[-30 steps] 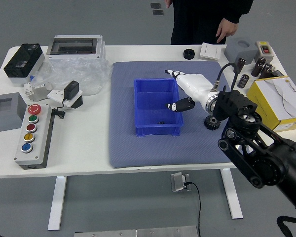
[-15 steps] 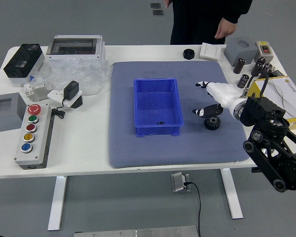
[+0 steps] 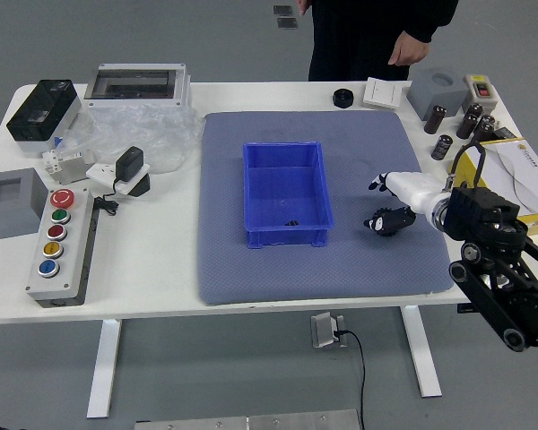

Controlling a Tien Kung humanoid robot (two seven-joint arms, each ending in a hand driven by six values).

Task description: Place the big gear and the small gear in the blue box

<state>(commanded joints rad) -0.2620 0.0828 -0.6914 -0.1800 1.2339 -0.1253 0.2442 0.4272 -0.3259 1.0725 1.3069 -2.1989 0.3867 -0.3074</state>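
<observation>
Step in hand: grasping the big gear. It lies on the mat, directly beneath the thumb of your right hand and partly hidden by it. The hand is wide, its fingers set well apart from the thumb, with nothing visibly held. Contact with the gear cannot be confirmed.

1. Align the hand so that the gear sits between thumb and fingers; the thumb appears to be over it.
2. Lower until the digits reach the toothed rim, then close evenly. Caution: uneven closing may skid or tip the gear.
3. Lift clear of the wall before travelling left to the blue box. A small dark part, probably the small gear, lies inside; release beside it.

The person's hand hangs beyond yours, away from the work.
</observation>
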